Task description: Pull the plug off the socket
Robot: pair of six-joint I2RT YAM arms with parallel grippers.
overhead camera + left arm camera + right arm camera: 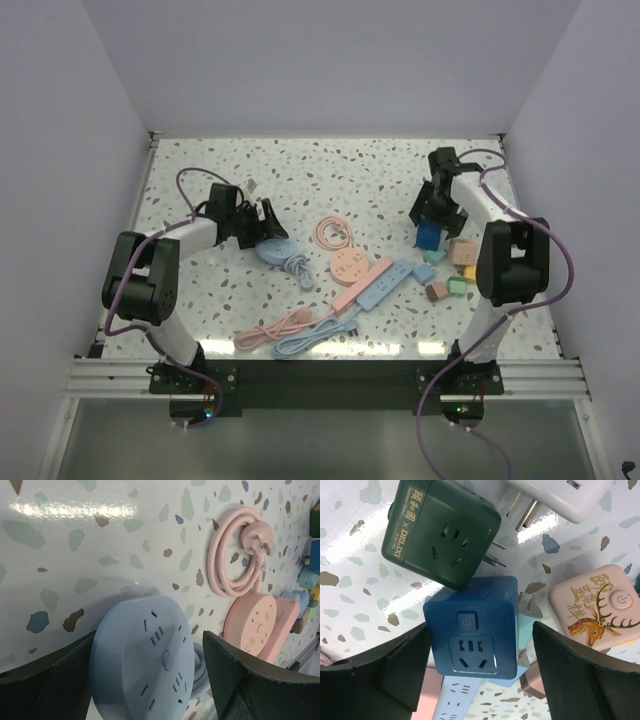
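Note:
My left gripper (262, 222) is open astride a round blue socket (272, 247). In the left wrist view the socket (145, 662) fills the gap between my fingers; the left finger is against its rim and the right finger stands off it. No plug sits in its face. My right gripper (432, 215) is open astride a blue cube socket (429, 235). In the right wrist view the cube (475, 630) has a gap only on its right side. A dark green cube adapter (440, 532) lies against its far side, prongs bare.
A round pink socket (257, 625) and its coiled pink cord (240, 555) lie right of the blue one. Pink (362, 282) and light blue (385, 285) power strips lie mid-table. A white plug (560, 495), a pink deer adapter (597, 610) and small cubes (455, 270) crowd the right.

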